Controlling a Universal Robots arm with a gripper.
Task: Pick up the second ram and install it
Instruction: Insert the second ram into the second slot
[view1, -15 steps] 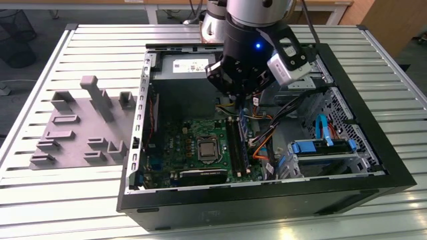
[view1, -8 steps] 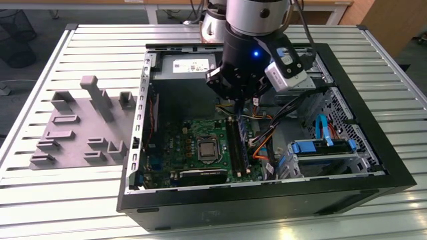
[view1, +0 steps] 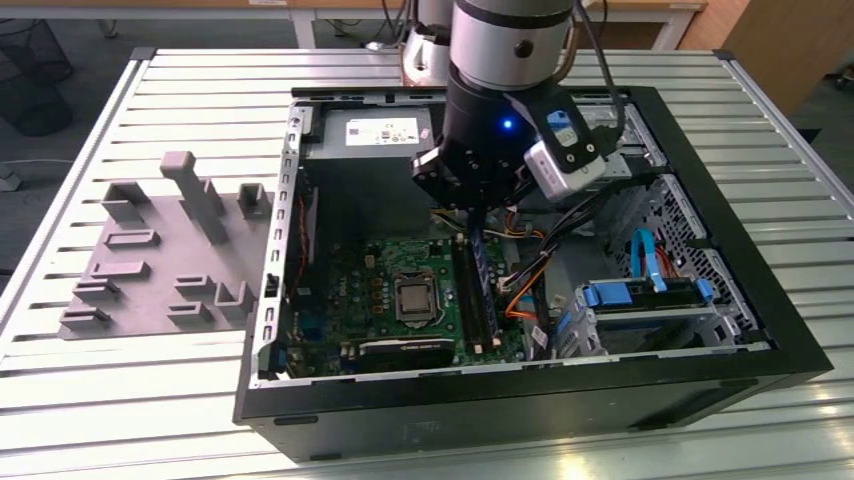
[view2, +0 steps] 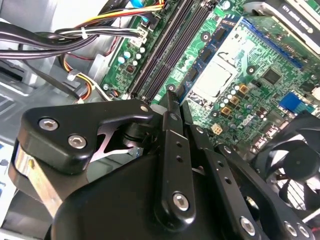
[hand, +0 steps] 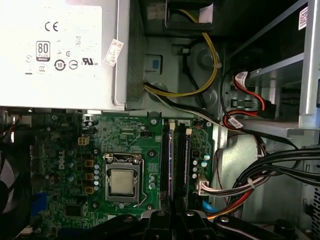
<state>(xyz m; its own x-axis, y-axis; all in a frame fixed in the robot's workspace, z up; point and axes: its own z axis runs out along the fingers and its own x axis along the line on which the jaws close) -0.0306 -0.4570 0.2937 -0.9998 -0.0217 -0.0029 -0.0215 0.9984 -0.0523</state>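
Arm reaching straight down into the open computer case (view1: 747, 300)
Hand (view1: 470, 212) pinched narrow just above the second ram (view1: 478, 290) (slanted, its end at the hand still out of its motherboard (view1: 360, 290) slot), contact not discernible

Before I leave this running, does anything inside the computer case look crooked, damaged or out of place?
One thing stands out. The ram is slanted, its end at the gripper still above its slot on the motherboard, beside the processor, with the gripper over the slots. The cables lie beside the board, off the slots. No damage shows.
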